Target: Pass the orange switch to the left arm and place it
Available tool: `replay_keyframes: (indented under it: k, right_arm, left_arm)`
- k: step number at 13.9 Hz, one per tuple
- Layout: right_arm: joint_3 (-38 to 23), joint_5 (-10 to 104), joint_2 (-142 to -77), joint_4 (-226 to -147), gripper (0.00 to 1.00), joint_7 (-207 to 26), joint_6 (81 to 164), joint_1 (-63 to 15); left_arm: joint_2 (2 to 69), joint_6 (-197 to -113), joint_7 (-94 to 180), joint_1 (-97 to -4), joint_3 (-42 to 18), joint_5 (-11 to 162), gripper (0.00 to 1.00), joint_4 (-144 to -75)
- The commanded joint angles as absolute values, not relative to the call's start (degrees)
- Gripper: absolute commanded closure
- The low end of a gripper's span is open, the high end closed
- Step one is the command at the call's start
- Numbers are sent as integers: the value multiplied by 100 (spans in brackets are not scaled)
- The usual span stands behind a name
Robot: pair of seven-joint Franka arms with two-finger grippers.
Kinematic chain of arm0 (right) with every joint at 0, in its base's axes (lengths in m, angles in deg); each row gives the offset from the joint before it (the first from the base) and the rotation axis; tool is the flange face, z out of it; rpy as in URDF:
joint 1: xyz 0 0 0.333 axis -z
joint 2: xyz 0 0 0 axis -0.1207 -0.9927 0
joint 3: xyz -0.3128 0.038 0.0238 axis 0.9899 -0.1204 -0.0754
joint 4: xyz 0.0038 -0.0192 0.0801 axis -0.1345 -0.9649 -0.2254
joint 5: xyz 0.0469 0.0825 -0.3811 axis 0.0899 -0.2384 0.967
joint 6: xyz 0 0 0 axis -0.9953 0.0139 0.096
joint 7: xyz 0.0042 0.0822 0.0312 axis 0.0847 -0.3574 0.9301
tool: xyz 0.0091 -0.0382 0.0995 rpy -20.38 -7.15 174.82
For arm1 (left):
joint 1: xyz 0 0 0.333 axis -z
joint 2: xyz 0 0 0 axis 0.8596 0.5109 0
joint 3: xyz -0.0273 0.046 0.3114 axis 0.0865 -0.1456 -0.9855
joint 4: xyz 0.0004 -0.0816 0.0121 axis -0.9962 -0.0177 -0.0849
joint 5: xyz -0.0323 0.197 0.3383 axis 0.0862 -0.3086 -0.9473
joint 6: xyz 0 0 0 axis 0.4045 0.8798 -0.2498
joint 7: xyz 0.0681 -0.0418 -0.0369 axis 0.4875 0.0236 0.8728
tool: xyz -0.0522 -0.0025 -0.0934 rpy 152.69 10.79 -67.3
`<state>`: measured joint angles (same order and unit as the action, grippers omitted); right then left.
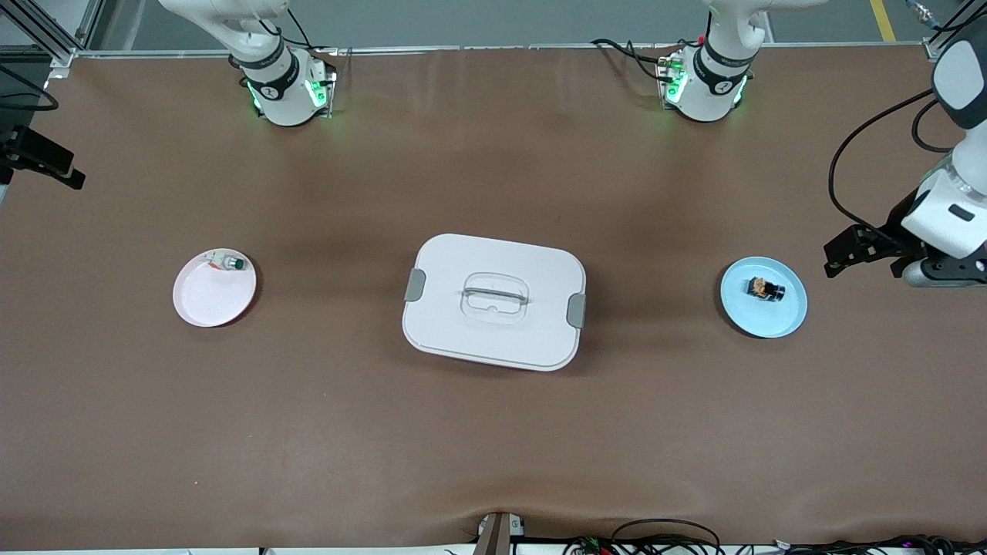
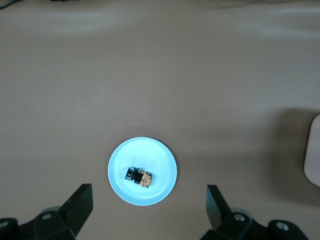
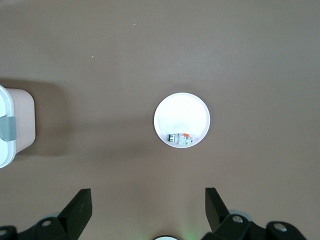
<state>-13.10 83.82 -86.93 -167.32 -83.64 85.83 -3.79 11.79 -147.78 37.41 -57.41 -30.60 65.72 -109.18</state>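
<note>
The orange switch [image 1: 765, 289] [image 2: 139, 177], a tiny black cylinder with orange marks, lies on its side on a blue plate [image 1: 771, 320] [image 2: 160, 160] toward the left arm's end of the table. My left gripper [image 2: 148, 192] [image 1: 864, 262] hangs high over that end beside the plate, open and holding nothing. The white box [image 1: 463, 262] [image 2: 314, 155] [image 3: 15, 125] with grey clips sits in the middle of the table. High above the right arm's end, my right gripper [image 3: 147, 192] [image 1: 42, 158] is open and empty too.
A pink plate [image 1: 208, 301] [image 3: 182, 117] toward the right arm's end carries a small white-silver switch with a green cap [image 1: 230, 264] [image 3: 180, 138]. Cables lie along the table edge nearest the front camera. Brown tabletop stretches between the plates and the box.
</note>
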Motion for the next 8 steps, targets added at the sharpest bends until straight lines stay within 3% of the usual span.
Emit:
replay_keyframes:
  k: [1,4,8]
  right_arm:
    - [-1306,8433,-8620,-16723,0,-8386,8537,-412]
    - [-1297,8433,-8577,-16732,0,-8386,8555,-403]
    - [-1289,8433,-8577,-16732,0,-8386,8573,-403]
  left_arm:
    - [1010,-14425,3816,-5655,-3086,6667,0,-10726]
    - [1002,-13792,3807,-5655,-3086,6667,0,-10269]
    - [739,-13474,3833,-5646,-3077,6658,0,-10338]
